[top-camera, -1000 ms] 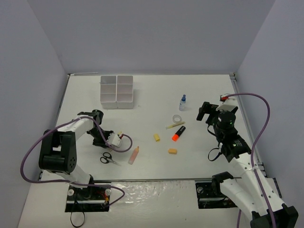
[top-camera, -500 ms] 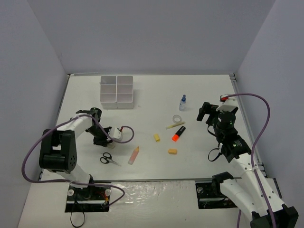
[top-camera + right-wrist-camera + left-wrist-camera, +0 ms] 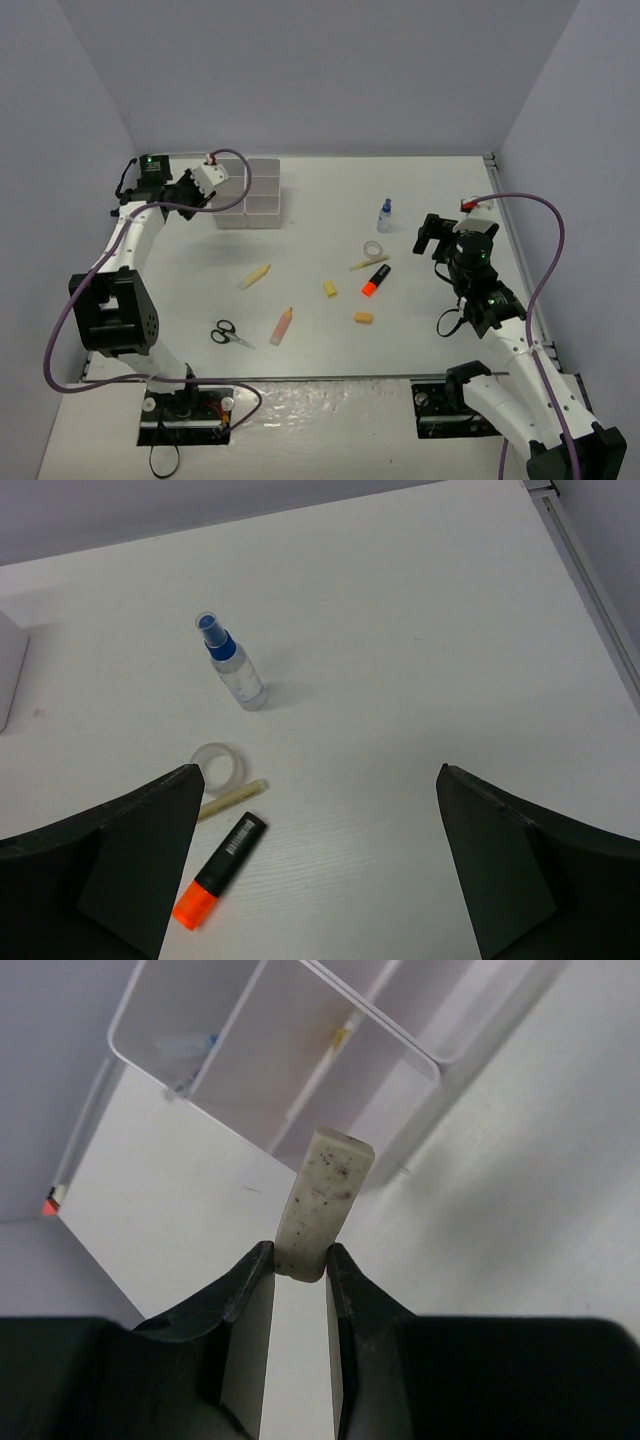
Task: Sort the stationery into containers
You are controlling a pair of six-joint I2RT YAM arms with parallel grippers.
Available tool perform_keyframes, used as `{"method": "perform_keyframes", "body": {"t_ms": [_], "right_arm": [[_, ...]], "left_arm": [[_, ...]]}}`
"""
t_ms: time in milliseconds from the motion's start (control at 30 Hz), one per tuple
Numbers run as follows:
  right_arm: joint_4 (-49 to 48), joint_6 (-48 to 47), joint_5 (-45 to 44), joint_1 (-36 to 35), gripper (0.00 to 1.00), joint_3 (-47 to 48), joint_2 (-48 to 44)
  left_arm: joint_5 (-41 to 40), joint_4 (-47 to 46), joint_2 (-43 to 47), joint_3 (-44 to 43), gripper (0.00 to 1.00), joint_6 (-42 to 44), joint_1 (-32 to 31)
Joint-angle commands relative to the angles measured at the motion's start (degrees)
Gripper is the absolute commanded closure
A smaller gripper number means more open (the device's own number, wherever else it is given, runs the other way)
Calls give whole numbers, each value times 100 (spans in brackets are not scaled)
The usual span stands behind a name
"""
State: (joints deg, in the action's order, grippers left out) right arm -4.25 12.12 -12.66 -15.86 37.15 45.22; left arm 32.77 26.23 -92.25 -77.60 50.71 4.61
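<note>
Swung away from the scissors since a second ago, my left gripper now sits at the left edge of the containers. Its jaws are clamped on a speckled white eraser; I can't tell whether it is over a compartment. On the table lie a yellow pen, a pink marker, two yellow erasers, an orange marker, tape and a bottle. My right gripper hangs wide open, holding nothing, near the bottle.
</note>
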Motion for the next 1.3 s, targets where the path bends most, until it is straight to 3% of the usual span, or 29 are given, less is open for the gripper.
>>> {"method": "perform_keyframes", "body": {"t_ms": [0,133,267,533,633,700,733,800,933,1067,1167,1267], "right_arm": [[-300,5,-179,-23,0,161,-75],[-291,-3,-144,-23,0,214,4],[-284,-4,-182,-23,0,217,-55],[-262,-10,-162,-23,0,269,-4],[-251,-17,-137,-23,0,332,31],[-242,-25,-131,-23,0,364,20],[-233,-17,-131,-23,0,372,-5],[-225,-25,-122,-23,0,364,-34],[-191,-9,-86,-23,0,355,-66],[-142,76,1,-23,0,368,-39],[-72,225,131,-23,0,444,51],[-2,357,471,-31,2,540,297]], "left_arm": [[-919,-1316,-570,-644,100,-156,-340],[-1260,-1864,-957,-1016,100,163,-658],[-1407,-1678,-1433,-1353,100,451,-727],[-1574,-1906,-1631,-1212,100,739,-788],[-1798,-2283,-1645,-1033,84,829,-850],[-1880,-2309,-1626,-982,64,849,-874],[-1880,-2333,-1591,-938,47,808,-874],[-1874,-2342,-1508,-870,36,768,-866],[-1673,-2225,-1254,-736,31,611,-882],[-1546,-1898,-618,-784,30,-276,-962],[-1106,-706,-191,-1180,30,-1449,-997],[-326,983,-13,-1467,31,-1672,-1046]]}}
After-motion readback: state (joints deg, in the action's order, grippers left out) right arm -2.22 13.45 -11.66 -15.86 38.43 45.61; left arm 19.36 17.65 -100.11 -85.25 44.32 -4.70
